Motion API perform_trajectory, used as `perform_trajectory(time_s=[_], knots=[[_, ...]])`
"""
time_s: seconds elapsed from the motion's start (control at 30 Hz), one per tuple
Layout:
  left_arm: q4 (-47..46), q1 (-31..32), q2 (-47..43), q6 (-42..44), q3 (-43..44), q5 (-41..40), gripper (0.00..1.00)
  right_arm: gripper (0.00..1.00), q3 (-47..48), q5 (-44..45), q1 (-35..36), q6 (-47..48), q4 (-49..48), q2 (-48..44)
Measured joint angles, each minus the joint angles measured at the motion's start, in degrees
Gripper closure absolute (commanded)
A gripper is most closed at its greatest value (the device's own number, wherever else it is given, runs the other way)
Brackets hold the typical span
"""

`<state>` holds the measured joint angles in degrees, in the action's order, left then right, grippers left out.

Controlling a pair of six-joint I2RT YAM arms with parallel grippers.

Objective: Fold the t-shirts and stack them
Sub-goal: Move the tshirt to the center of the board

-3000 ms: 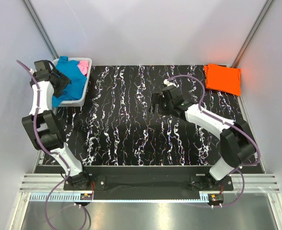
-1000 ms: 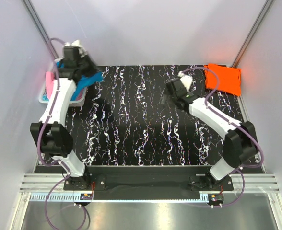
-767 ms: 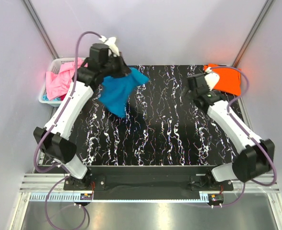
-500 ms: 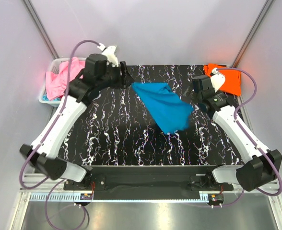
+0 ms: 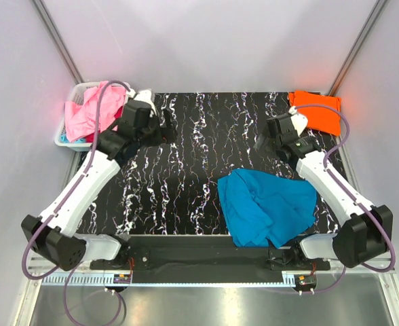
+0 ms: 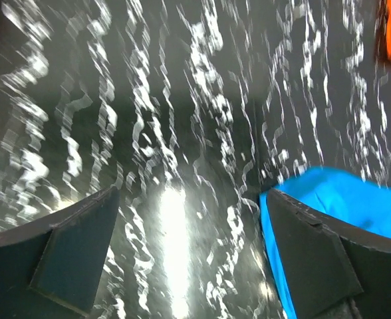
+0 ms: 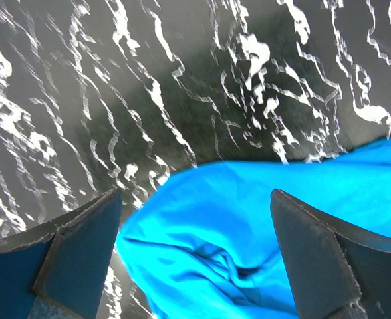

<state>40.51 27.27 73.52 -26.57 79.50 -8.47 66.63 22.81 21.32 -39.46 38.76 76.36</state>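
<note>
Both left fingers (image 6: 76, 259) and right fingers (image 7: 76, 256) gape over grey-walled black marbled table (image 5: 186, 193) bearing crumpled teal-blue t-shirt (image 5: 267, 207).

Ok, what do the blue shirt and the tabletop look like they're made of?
Blue shirt: soft matte cloth, likely knit cotton; it lies rumpled in loose folds.
Tabletop: hard, black with white marble-like veins, slightly glossy, maybe printed laminate; it reflects a light.
</note>
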Motion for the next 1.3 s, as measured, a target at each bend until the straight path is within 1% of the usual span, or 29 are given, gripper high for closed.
perform_trajectory(time_s=[0.07,0.13,0.23,0.27,0.37,0.4,0.43,0.5,0.6,0.7,0.73,0.8,0.87,0.97,1.13,1.3], knots=[[0.0,1.03,0.98,-0.81,-1.66,2.54,0.1,0.0,-2.49,-0.9,0.0,0.22,-0.09,-1.29],[0.15,3.41,1.38,-1.73,-3.54,4.96,0.14,0.0,-5.79,-1.79,0.0,0.09,-0.02,-3.85],[0.13,8.2,1.36,-3.61,-5.46,8.46,0.26,0.0,-10.99,-3.04,0.0,-0.76,0.59,-9.11],[-0.57,9.53,1.33,-4.46,-6.45,10.12,0.36,0.0,-12.13,-3.23,0.0,-1.07,1.22,-10.45],[-1.84,15.3,1.46,-7.04,-8.63,13.03,0.49,0.0,-14.47,-3.45,0.0,-2.4,2.93,-12.46],[-2.51,17.4,1.68,-8.24,-9.46,14.12,0.57,0.01,-15.06,-3.5,0.0,-2.78,3.19,-12.41],[-3.06,19.87,2.27,-9.22,-10.01,14.78,0.61,0.01,-15.74,-3.58,0.0,-3.19,3.48,-12.2],[-4.42,24.09,4.46,-10.75,-10.25,16.0,0.64,0.01,-16.87,-3.87,0.0,-3.91,4.28,-11.72],[-6.54,29.73,9.29,-12.33,-10.27,17.22,0.62,0.0,-18.12,-3.98,0.0,-4.74,4.85,-11.54],[-7.87,32.63,13.14,-13.57,-10.27,18.18,0.57,0.01,-18.36,-4.0,0.0,-5.25,5.31,-11.58],[-8.28,33.18,14.16,-13.92,-10.27,18.78,0.51,0.0,-18.36,-4.0,0.0,-5.38,5.33,-11.58],[-9.35,33.73,15.87,-14.47,-10.23,19.71,0.45,0.0,-18.38,-4.02,0.0,-5.55,5.35,-11.58],[-10.8,34.16,17.84,-14.88,-10.08,20.63,0.33,0.0,-18.45,-4.02,0.0,-5.62,5.44,-11.58],[-13.05,34.62,21.31,-15.54,-9.92,21.66,0.26,0.0,-18.69,-4.02,0.0,-5.6,5.53,-11.58],[-18.64,34.99,28.02,-16.22,-9.79,22.21,0.26,0.0,-18.8,-4.04,0.0,-5.55,5.7,-11.61],[-22.51,35.04,34.77,-17.25,-9.35,21.4,0.36,0.0,-18.8,-4.07,0.0,-5.35,6.12,-12.68]])
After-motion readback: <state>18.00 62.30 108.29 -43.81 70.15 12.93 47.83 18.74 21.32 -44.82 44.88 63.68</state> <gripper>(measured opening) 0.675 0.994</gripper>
